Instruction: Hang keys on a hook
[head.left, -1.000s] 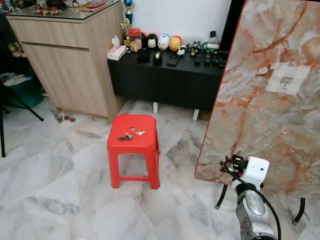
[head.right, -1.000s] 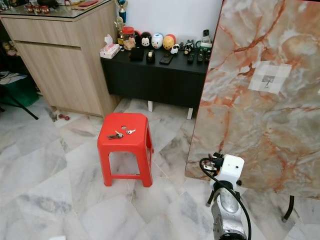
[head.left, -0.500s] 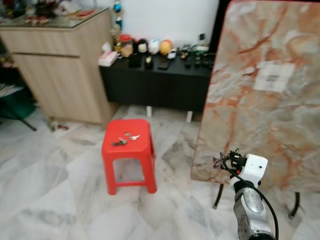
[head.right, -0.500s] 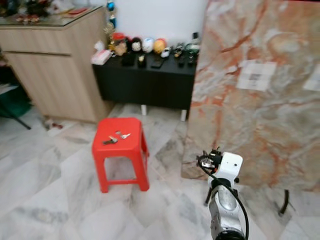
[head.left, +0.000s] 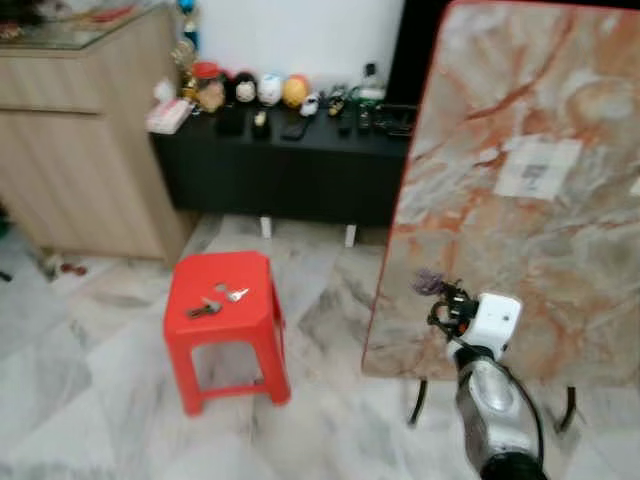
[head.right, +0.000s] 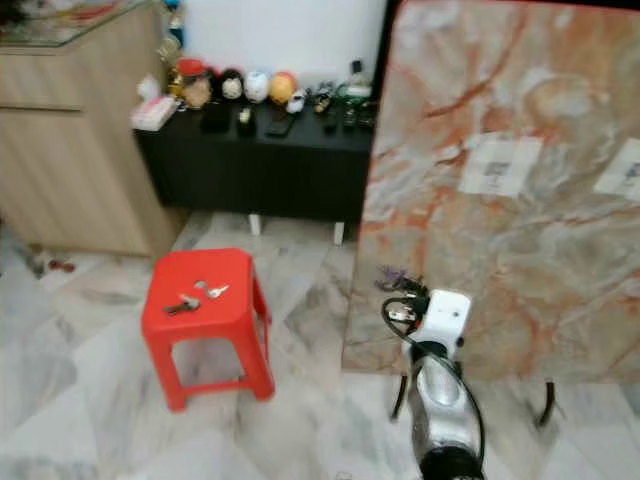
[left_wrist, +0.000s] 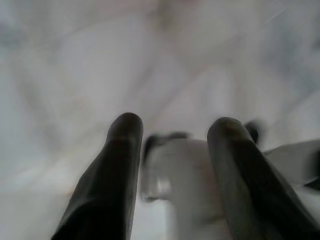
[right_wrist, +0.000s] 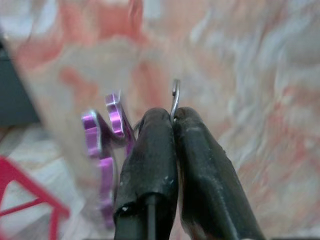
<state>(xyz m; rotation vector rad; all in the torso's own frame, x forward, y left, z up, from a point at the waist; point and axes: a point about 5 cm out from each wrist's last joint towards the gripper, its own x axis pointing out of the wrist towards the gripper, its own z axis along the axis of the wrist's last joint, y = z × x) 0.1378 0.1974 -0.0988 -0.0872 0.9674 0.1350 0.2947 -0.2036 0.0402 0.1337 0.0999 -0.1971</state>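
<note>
Pickup looks done: right claw (right_wrist: 172, 120) clamped on the key ring (right_wrist: 174, 97), purple key tag (right_wrist: 102, 145) dangling beside it, held low in front of the marbled upended tabletop (head.left: 520, 230). Hanging still left; hook patch (head.right: 500, 165) sits higher up the slab, well apart. Left claw (left_wrist: 172, 150) fingers apart, idle over floor. More keys (head.left: 212, 303) on red stool (head.left: 222, 322). Black bench (head.left: 290, 160) with figurines behind, nothing blocking.
</note>
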